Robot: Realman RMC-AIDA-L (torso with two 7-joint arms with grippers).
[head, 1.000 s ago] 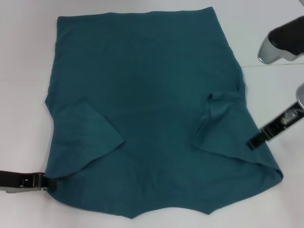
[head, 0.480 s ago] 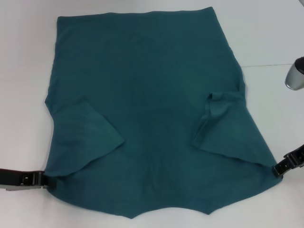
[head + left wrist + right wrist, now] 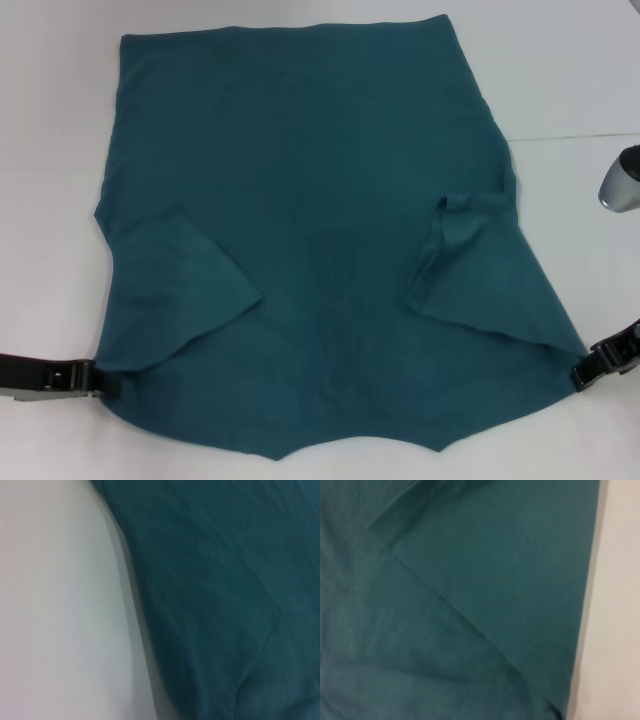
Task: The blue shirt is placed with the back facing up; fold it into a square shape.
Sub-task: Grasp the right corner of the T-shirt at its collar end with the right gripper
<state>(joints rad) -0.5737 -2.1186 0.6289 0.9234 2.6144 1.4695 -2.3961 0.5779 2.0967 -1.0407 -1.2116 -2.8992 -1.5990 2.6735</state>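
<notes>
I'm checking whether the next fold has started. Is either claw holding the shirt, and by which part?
Cannot be told. The left claw meets the blue shirt at its near left corner, the right claw at the near right corner; no grip is visible.

The blue shirt (image 3: pixel 320 230) is soft, matt knit cloth, lightly creased. The table (image 3: pixel 50 150) beneath looks smooth, matt white. The left gripper (image 3: pixel 95 380) and right gripper (image 3: pixel 580 372) show glossy black plastic with metal fittings.
</notes>
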